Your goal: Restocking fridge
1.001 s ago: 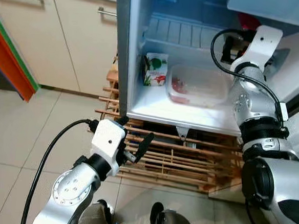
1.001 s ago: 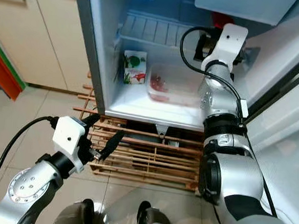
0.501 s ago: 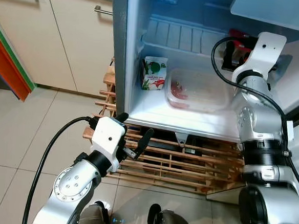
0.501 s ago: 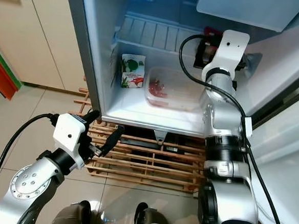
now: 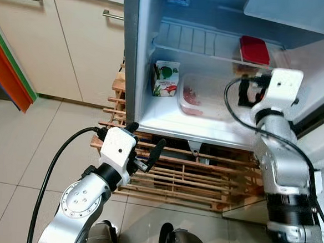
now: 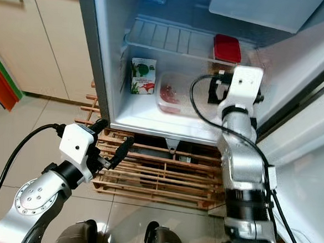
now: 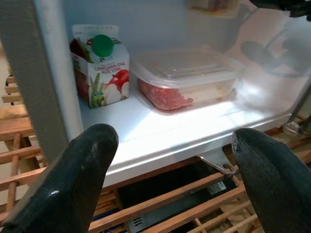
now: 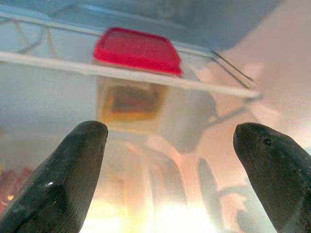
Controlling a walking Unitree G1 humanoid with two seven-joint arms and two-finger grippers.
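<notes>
The red-lidded clear plastic container [image 8: 137, 51] is seen on the wire fridge shelf [image 8: 146, 80], beyond the open, empty right end effector [image 8: 170, 194]; the left end effector [image 7: 170, 179] is open too.

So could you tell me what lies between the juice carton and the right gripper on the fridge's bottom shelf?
The clear lidded container holding red food sits between the juice carton and the right gripper, as the left eye view shows.

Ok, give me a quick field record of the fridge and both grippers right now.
fridge: door open
upper shelf: red-lidded container, right side
bottom shelf: juice carton at left, clear lidded tub beside it
left gripper: open, empty, low over the wooden pallet, outside the fridge
right gripper: open, empty, facing the red-lidded container
</notes>
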